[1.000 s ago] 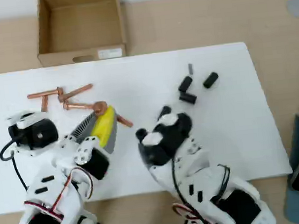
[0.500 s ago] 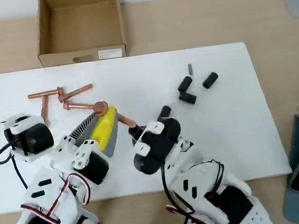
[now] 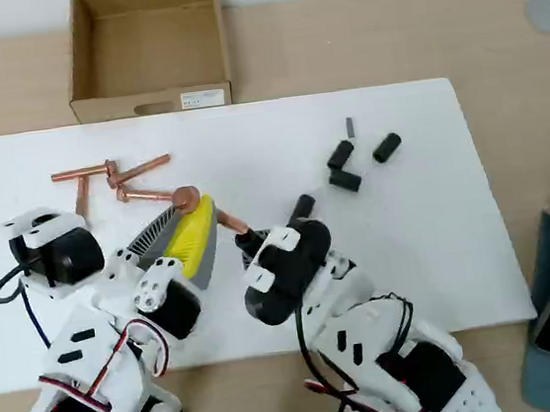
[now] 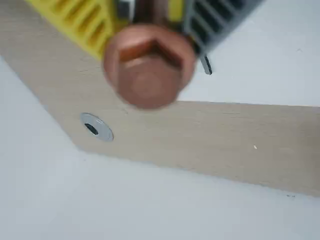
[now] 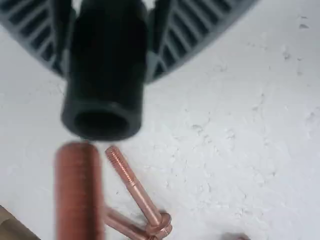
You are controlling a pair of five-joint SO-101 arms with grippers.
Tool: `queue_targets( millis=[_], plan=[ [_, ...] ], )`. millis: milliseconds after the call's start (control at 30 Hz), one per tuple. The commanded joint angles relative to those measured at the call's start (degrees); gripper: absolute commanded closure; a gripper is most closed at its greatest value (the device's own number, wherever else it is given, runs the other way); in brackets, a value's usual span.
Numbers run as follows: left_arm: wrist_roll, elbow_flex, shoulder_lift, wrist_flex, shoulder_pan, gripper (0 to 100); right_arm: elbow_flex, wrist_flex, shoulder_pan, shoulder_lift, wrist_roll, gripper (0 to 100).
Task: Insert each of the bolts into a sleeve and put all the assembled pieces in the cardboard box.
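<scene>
The left hand [image 3: 200, 214] pinches a bolt [image 4: 148, 67] near its head. The right hand [image 5: 107, 20] pinches a sleeve [image 5: 102, 100]. They meet over the tabletop [image 3: 429, 248], near the arms. To do this well, the right hand should line the sleeve's hole up with the tip, then slide on slowly. The bolt's long side points tip-first at the sleeve, just short of its hole.

jaws clamp black sleeve [image 5: 102, 75] beside copper bolt [image 5: 77, 192].
</scene>
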Motion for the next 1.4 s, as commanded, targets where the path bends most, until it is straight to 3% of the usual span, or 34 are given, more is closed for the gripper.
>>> queue_targets(
  millis=[0, 200, 533, 833, 1067, 1200, 1367],
  plan=[
    [-0.62, -0.35, -0.57, 0.00, 0.62, 100, -3.21, -1.67, -0.48, -4.70, 0.53, 98.9],
    [-0.62, -0.70, -0.57, 5.36, 0.62, 100, -4.79, -1.67, -0.48, -4.70, 0.53, 98.9],
    [-0.53, 0.00, -0.31, 5.63, 0.79, 100, -5.41, -1.76, -0.75, -4.70, 3.78, 98.9],
    [-0.70, 2.81, -0.22, 9.85, 11.08, 100, -5.41, -3.78, -0.75, -4.70, 3.78, 98.9],
    [-0.70, 5.71, -0.48, 12.57, 11.25, 99, -5.41, -4.04, -0.75, -4.70, 3.78, 98.9],
    [-2.99, 5.54, -0.48, 12.40, 10.81, 90, -5.41, -4.04, -0.75, -4.70, 3.78, 98.9],
    [-4.48, 5.45, -0.48, 12.40, 5.36, 79, -5.41, -3.96, -0.75, -4.70, 3.78, 98.9]
  ],
)
